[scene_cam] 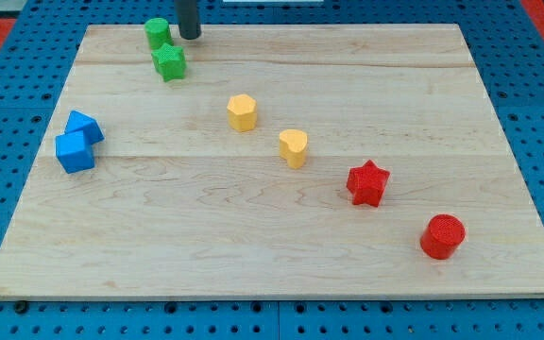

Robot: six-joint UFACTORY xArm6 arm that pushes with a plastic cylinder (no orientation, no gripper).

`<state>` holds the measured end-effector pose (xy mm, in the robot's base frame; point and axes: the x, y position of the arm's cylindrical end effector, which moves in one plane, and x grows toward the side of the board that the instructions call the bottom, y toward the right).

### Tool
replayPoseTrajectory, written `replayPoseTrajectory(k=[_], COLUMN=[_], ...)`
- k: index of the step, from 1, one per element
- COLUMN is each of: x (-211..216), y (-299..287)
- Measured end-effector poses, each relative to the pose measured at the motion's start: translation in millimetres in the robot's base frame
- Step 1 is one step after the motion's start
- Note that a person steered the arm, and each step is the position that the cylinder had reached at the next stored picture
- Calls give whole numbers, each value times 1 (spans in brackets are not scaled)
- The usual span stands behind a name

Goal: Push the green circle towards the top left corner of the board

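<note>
Nearest, at the view's bottom right, a red cylinder [442,236] is seen on the bench [253,236], then a red star [367,183]. Further up lie a yellow heart [293,148] and a yellow hexagon [242,111]; two blue blocks [78,142] touch at the left. Near the top left corner, the green circle [157,33] touches a green star [170,63]. My tip [190,37] is seen just right of the circle, apart from it. No fingers are carried.

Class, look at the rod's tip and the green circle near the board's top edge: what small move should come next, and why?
Probably a short push toward the view's left. My tip sits just right of the green circle, which lies at the board's top edge but short of the top left corner. The green star touches the circle from below, so it may drag along.
</note>
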<state>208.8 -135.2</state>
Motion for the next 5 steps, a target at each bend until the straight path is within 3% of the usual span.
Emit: replayPoseTrajectory(k=[5], x=[13], y=[-39])
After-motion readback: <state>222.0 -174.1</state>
